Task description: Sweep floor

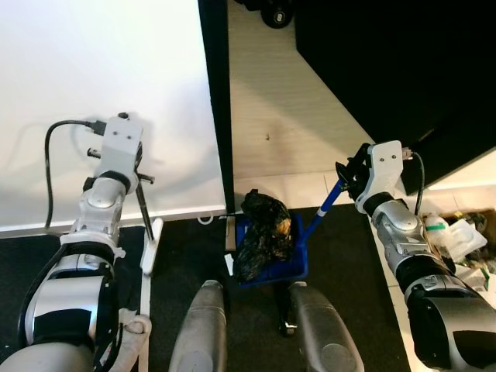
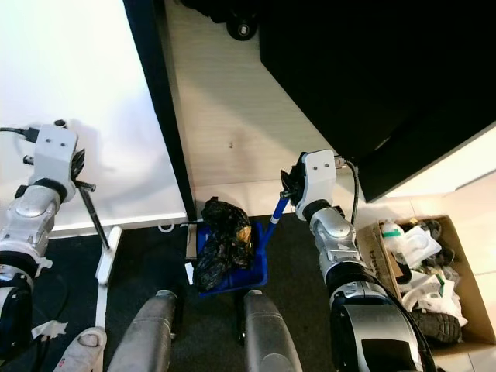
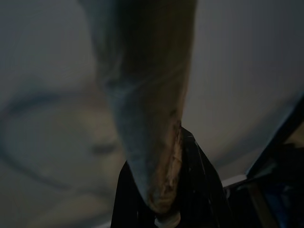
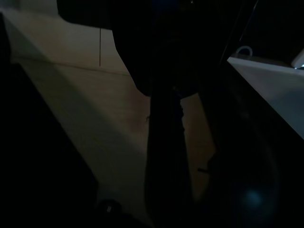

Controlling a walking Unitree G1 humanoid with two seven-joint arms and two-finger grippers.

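A blue dustpan [image 1: 273, 256], heaped with a crumpled black bag [image 1: 262, 232], sits on the dark mat just ahead of the robot's feet. The right gripper [image 1: 350, 180] clasps its blue handle [image 1: 329, 201]; the left gripper [image 1: 133, 177] clasps a broom pole [image 1: 144, 211]. Tilting the dustpan could spill the overhanging bag.

The floor [image 1: 271, 116] is pale wood boards; near the robot lies a dark mat [image 1: 349, 256]. On the mat's far edge stands a blue dustpan [image 1: 273, 260] with a crumpled black bag [image 1: 262, 232] in it. At the mat's right edge sits a cardboard box [image 2: 422, 279] of rubbish.
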